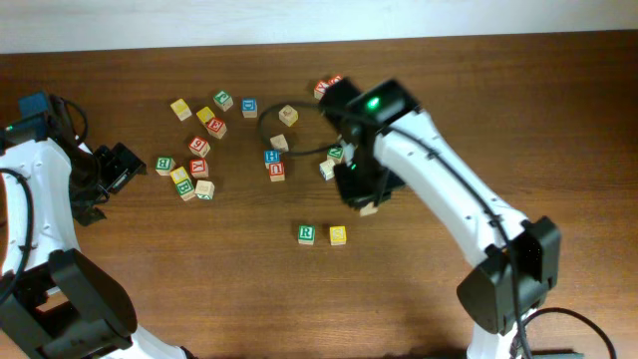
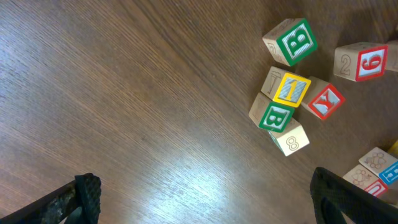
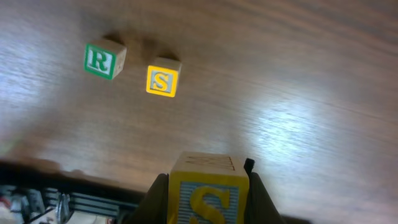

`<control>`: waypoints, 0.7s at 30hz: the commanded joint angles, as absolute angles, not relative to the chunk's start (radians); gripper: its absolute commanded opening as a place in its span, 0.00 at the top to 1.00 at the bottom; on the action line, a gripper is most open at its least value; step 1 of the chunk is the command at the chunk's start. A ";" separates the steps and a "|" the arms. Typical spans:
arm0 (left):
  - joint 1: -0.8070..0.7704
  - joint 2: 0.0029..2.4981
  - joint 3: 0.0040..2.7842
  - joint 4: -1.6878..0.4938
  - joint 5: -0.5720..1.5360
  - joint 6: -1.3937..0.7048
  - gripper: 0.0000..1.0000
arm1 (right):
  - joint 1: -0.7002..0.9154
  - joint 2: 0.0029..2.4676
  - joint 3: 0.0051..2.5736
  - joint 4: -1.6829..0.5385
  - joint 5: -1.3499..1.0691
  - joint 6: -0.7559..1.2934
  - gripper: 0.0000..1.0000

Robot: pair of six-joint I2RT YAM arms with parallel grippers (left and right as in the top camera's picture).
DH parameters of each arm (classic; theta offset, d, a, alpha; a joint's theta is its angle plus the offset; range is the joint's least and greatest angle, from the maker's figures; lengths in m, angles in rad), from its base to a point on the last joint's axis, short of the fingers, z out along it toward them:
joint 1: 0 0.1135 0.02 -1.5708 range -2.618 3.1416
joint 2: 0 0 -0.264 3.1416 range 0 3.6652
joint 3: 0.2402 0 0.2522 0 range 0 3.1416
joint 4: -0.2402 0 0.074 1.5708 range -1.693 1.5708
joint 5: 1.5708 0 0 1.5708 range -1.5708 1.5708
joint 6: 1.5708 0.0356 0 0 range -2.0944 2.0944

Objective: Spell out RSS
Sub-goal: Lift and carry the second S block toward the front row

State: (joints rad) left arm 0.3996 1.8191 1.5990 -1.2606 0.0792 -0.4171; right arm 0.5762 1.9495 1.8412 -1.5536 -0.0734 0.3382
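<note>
Two cubes, R (image 1: 306, 234) and S (image 1: 338, 235), sit side by side on the table (image 1: 199, 289). Our right gripper (image 3: 208, 186) clamps a second S (image 3: 208, 205) just right of them, slightly farther. Our left gripper (image 2: 208, 202) stands wide open and empty at the far left.

Bright light glares white on the table (image 3: 298, 118); the near S cube (image 3: 208, 193) looks soft.
</note>
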 commanded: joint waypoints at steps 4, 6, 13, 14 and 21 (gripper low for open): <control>0.402 1.799 1.613 -1.261 0.083 -0.433 0.01 | 0.589 1.931 1.592 -1.379 -0.122 0.432 0.88; 0.402 1.799 1.613 -1.261 0.083 -0.433 0.01 | 0.589 1.931 1.514 -1.287 -0.181 0.436 0.88; 0.402 1.799 1.613 -1.261 0.083 -0.433 0.01 | 0.589 1.931 1.365 -1.108 -0.217 0.517 0.88; 0.402 1.799 1.613 -1.261 0.083 -0.433 0.01 | 0.589 1.931 1.359 -1.096 -0.215 0.519 0.87; 0.402 1.799 1.613 -1.261 0.083 -0.433 0.01 | 0.587 1.931 1.358 -1.075 -0.143 0.540 0.87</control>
State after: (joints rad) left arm 0.3996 1.8191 1.5990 -1.2602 0.0792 -0.4171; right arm 0.5900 1.9488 1.3636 -1.0798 -0.1818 0.5228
